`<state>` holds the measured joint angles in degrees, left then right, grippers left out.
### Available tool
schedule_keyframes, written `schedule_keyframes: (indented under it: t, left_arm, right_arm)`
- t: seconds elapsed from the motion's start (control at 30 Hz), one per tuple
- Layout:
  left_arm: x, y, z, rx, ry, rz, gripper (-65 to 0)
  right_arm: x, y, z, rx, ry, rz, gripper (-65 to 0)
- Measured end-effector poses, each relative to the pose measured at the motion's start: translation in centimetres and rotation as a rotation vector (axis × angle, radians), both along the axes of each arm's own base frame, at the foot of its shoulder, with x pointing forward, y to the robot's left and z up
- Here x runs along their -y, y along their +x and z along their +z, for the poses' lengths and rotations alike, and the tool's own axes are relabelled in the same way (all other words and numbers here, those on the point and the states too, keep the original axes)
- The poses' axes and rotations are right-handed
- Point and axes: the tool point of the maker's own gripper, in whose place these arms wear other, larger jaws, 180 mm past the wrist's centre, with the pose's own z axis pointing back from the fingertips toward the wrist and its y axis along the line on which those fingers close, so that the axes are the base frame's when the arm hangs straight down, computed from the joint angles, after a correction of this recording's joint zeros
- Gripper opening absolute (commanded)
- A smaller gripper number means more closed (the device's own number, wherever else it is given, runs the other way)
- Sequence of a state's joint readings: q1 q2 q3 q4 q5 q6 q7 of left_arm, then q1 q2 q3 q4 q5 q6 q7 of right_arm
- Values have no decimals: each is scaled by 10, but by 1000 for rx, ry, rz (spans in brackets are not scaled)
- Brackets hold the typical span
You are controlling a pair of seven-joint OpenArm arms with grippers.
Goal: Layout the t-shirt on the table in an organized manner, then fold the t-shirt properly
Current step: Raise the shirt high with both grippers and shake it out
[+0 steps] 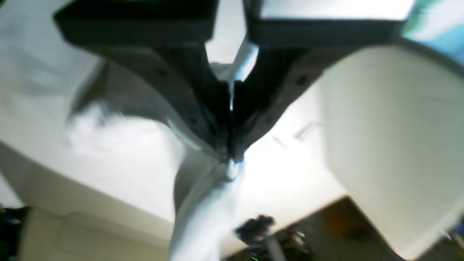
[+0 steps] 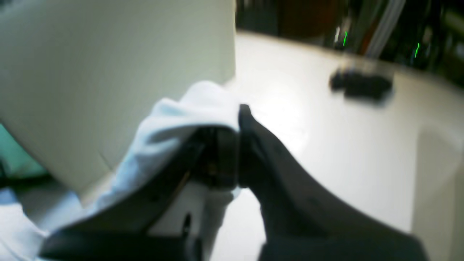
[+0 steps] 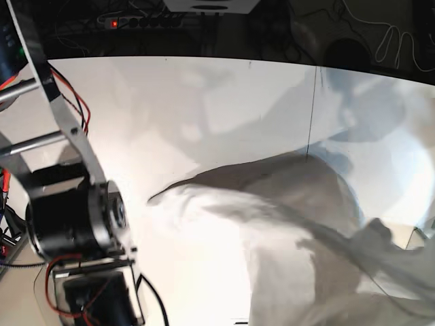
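Observation:
The white t-shirt [image 3: 272, 224] is lifted off the table [image 3: 204, 102] in the base view's foreground and hangs bunched and blurred. In the left wrist view my left gripper [image 1: 232, 157] is shut on a pinch of the t-shirt [image 1: 206, 210], which hangs down from the fingertips above the table [image 1: 119, 159]. In the right wrist view my right gripper [image 2: 239, 116] is shut on a fold of the t-shirt [image 2: 188, 108], which drapes over the fingers above the table [image 2: 344, 145]. Neither gripper's tips show in the base view. The collar and sleeves cannot be made out.
A thin dark seam [image 3: 311, 115] crosses the table. The left arm's motor housing [image 3: 75, 224] stands at the base view's left. A small black object [image 2: 362, 85] lies near the table's far edge. A large off-white smooth surface [image 1: 391, 145] is close beside both grippers.

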<state>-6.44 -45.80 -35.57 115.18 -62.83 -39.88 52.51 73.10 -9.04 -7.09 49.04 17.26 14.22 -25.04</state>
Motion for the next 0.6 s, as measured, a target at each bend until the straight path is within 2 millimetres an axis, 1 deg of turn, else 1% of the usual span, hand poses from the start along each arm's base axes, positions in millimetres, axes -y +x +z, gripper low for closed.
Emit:
schedule_keyframes:
  t: [0.03,0.07,0.1,0.2,0.27,0.3,0.37,0.4,0.47,0.5,0.53,0.57,0.6]
  left_arm:
    - [-3,0,10,20,30,4,-650]
    - [-5,0,20,40,66,10,-650]
    - [-8,-1,30,62,104,17,-650]
    - [-13,-3,60,120,202,33,-650]
    - [-13,-5,74,143,244,34,-650]
    - [-13,-6,77,144,256,33,-650]
    - [-11,-7,70,110,244,20,-650]
    - [-7,-8,64,86,214,-2,-650]
    - [5,-11,42,21,141,-58,-650]
    - [13,-14,29,-12,100,-89,-650]
    - [24,-18,16,-45,55,-132,-650]
    - [36,-24,4,-72,10,-175,-650]
    - [49,-31,-9,-97,-24,-213,-650]
  right_arm:
    - [4,0,9,9,51,0,-650]
    - [11,2,13,9,85,-8,-650]
    - [17,3,12,-5,115,-14,-650]
    - [36,9,-11,-96,166,-39,-650]
    - [43,10,-15,-122,198,-46,-650]
    - [44,10,-13,-128,214,-43,-650]
    - [51,12,-6,-121,242,-51,-650]
    - [55,13,-4,-118,250,-61,-650]
    - [64,16,-7,-119,242,-96,-650]
    - [70,18,-12,-133,237,-118,-650]
    - [76,20,-22,-152,243,-145,-650]
    - [84,22,-32,-168,252,-169,-650]
    - [93,23,-47,-194,259,-195,-650]
